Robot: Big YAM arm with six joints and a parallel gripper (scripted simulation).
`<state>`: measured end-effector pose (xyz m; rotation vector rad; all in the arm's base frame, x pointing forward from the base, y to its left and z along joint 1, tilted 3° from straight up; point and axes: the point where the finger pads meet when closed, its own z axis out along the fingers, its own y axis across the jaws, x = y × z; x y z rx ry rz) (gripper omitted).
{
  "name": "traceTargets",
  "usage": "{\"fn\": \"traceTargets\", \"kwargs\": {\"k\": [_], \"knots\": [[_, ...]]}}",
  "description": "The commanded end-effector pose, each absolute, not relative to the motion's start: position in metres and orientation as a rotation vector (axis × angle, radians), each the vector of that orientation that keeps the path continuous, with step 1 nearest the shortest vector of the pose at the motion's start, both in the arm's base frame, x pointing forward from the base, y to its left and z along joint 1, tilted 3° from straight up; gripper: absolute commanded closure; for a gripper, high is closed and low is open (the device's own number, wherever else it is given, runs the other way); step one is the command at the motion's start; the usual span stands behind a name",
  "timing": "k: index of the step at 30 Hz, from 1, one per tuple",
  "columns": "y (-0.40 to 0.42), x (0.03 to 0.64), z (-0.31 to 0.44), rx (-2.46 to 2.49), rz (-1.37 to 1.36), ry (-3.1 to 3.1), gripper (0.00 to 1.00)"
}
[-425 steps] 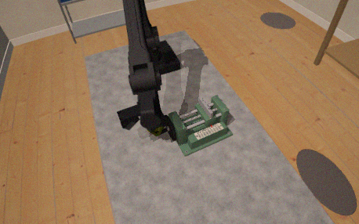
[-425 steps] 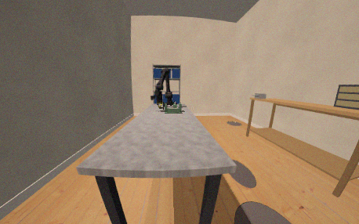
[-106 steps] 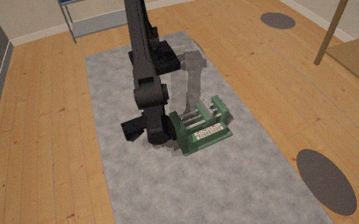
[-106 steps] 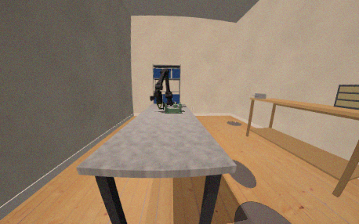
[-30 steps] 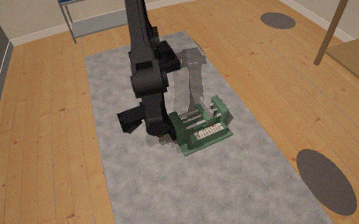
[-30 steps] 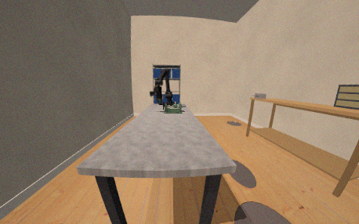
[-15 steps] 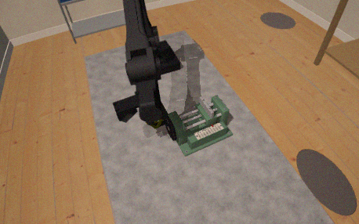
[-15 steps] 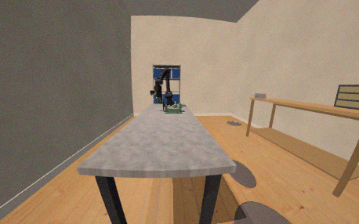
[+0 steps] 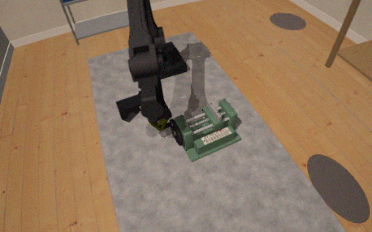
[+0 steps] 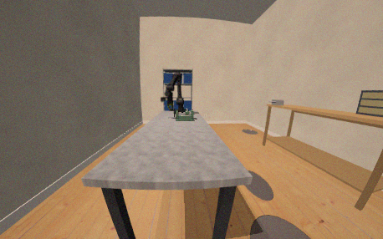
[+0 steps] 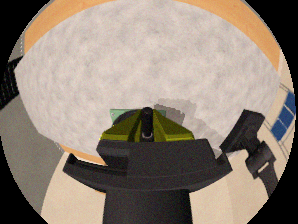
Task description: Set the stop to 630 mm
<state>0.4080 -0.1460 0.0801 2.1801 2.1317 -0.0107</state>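
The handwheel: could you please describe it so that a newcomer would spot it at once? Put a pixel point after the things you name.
On the grey table (image 9: pixel 150 195) (image 10: pixel 167 159) stands a green machine (image 9: pixel 192 155) (image 10: pixel 185 119). The handwheel (image 9: pixel 177 132) is the upright black disc at its end beside the gripper (image 9: pixel 167 126) (image 11: pixel 147 112), dark against the green frame and pale rods.

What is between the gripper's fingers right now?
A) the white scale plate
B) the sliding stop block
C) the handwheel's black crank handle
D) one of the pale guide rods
C: the wrist view shows the yellow-green fingers closed on either side of the black crank handle, at the handwheel end of the green fixture.
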Motion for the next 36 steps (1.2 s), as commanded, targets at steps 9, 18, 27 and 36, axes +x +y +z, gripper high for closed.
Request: {"fn": "traceTargets", "kwargs": {"k": [9, 18, 27, 36], "knots": [[-0.152, 0.380, 0.051, 2.206, -0.057, 2.152, 0.94], [-0.151, 0.376, 0.047, 2.214, -0.066, 2.160, 0.94], [-0.153, 0.383, 0.028, 2.206, -0.058, 2.152, 0.94], [-0.154, 0.386, 0.023, 2.209, -0.058, 2.149, 0.94]]}}
